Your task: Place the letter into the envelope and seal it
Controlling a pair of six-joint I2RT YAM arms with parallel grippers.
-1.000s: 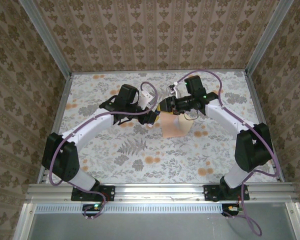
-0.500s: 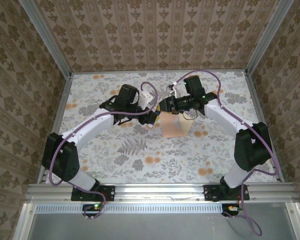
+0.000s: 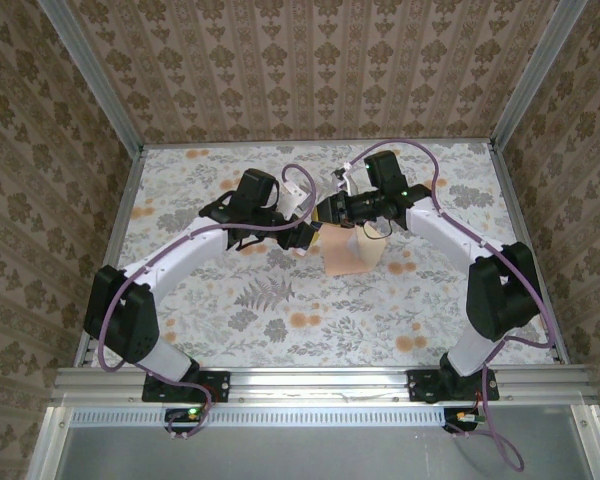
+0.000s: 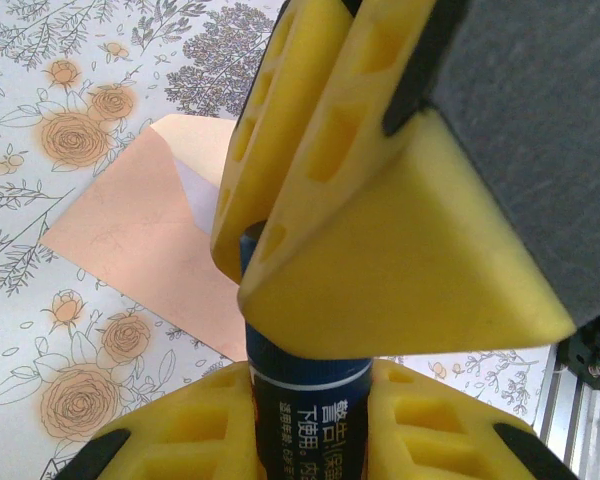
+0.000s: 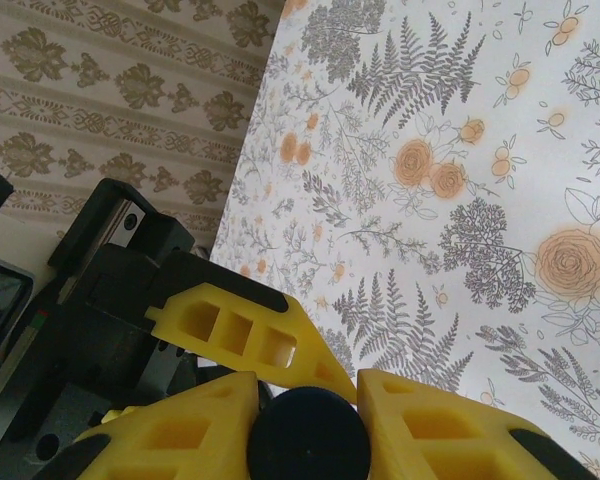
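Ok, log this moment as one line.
left gripper: shut on glue stick | right gripper: shut on its cap | envelope: flat on table, flap open, white showing inside | seal: not yet done

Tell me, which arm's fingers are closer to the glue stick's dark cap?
Right. The right fingers pinch the cap from both sides; the left fingers grip the glue stick on its printed barrel, away from the cap.
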